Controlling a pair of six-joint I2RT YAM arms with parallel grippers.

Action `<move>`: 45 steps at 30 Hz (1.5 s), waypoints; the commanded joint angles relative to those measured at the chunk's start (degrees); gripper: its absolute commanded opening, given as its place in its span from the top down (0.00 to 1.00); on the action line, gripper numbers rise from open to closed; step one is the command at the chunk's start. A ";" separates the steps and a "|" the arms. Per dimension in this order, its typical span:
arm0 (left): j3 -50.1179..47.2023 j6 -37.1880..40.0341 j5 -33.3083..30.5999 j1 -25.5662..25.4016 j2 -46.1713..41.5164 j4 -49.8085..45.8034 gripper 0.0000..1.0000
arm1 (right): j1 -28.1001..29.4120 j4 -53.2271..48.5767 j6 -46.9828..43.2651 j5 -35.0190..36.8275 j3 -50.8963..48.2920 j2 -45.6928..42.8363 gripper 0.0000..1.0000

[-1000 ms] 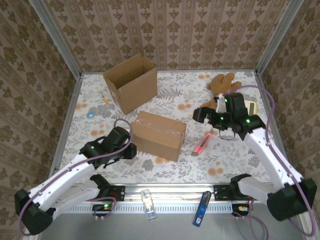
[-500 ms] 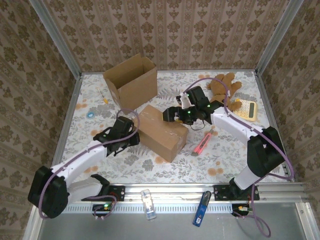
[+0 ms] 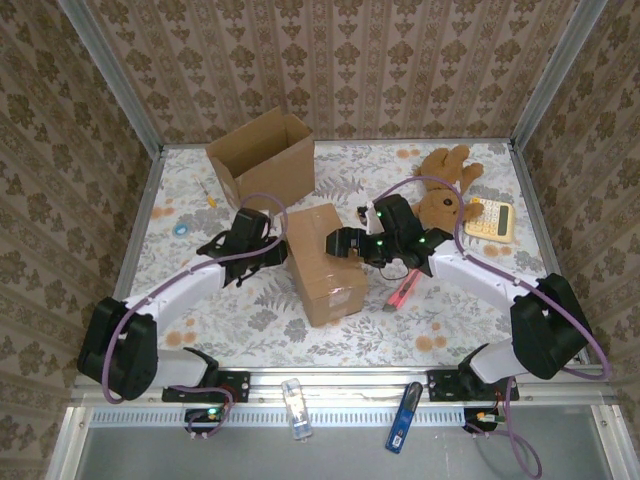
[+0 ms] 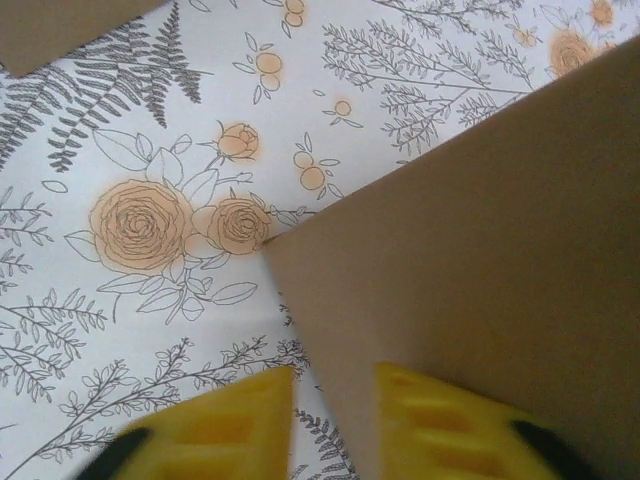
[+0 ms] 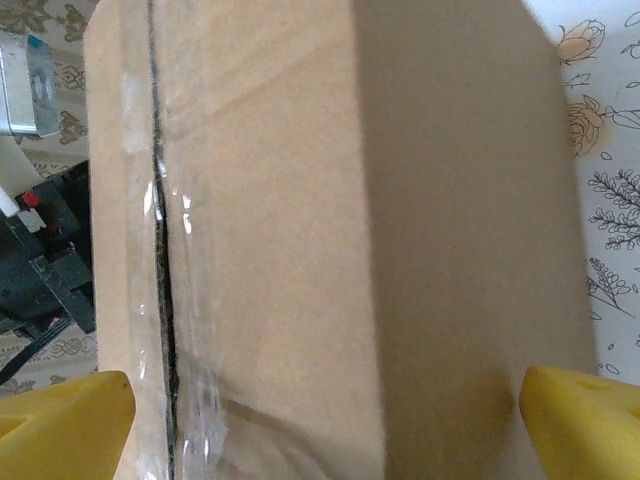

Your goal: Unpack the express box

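Note:
The express box (image 3: pixel 322 262), a sealed brown carton with clear tape (image 5: pixel 160 250) along its seam, lies in the middle of the table, long side running near to far. My left gripper (image 3: pixel 273 244) is at its far left corner. In the left wrist view the yellow fingers (image 4: pixel 205 425) stand a little apart, with the box's corner edge (image 4: pixel 300 300) between them, so my left gripper (image 4: pixel 330 425) is open. My right gripper (image 3: pixel 346 243) reaches in from the right. It (image 5: pixel 325 420) is open wide, one fingertip on each side of the box (image 5: pixel 300 200).
An open, empty carton (image 3: pixel 265 165) stands at the back left. A pink box cutter (image 3: pixel 403 288) lies just right of the box. A brown teddy bear (image 3: pixel 445 190) and a calculator (image 3: pixel 488 217) are at the back right. A yellow tool (image 3: pixel 208 193) lies far left.
The box has swung from lying crosswise to pointing near to far. My right gripper moved left from beside the cutter onto the box. My left gripper moved up along the box's left side.

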 commanded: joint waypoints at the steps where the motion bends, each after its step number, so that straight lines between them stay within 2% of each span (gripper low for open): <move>1: 1.89 -0.46 -3.32 0.54 -3.93 -7.79 0.59 | 0.39 0.47 0.85 2.52 0.12 -2.17 0.00; 3: 2.13 -1.68 -5.23 1.11 -6.83 -14.61 0.46 | 0.40 -0.14 0.69 2.95 0.56 -2.17 0.00; 6: 1.71 -2.84 -4.85 2.62 -12.21 -22.02 0.33 | 0.39 -0.44 0.77 3.73 0.63 -2.17 0.00; 9: 0.60 -3.57 0.85 3.72 -17.99 -22.89 0.19 | 0.31 -0.50 0.76 4.24 0.59 -2.17 0.00; 12: -0.80 -5.48 8.55 5.81 -22.51 -17.85 0.01 | 0.27 -0.79 0.76 4.34 0.71 -2.16 0.00; 16: -3.09 -9.76 18.17 5.78 -23.57 -5.92 0.00 | 0.28 -1.42 0.68 4.70 0.68 -2.17 0.00; 25: -4.69 -15.99 26.57 5.28 -14.61 11.74 0.00 | 0.05 -1.44 1.18 5.25 0.05 -4.64 0.00; 31: -4.80 -16.79 27.51 4.51 -9.66 14.74 0.00 | 0.05 -0.20 1.99 4.97 -0.90 -4.37 0.00; 34: -4.61 -16.57 27.34 2.14 -7.83 14.61 0.00 | 0.05 0.49 2.28 4.75 -1.16 -4.26 0.00; 45: -6.23 -16.13 25.46 0.47 -4.15 13.22 0.00 | 0.05 2.71 3.17 3.92 -2.27 -3.86 0.00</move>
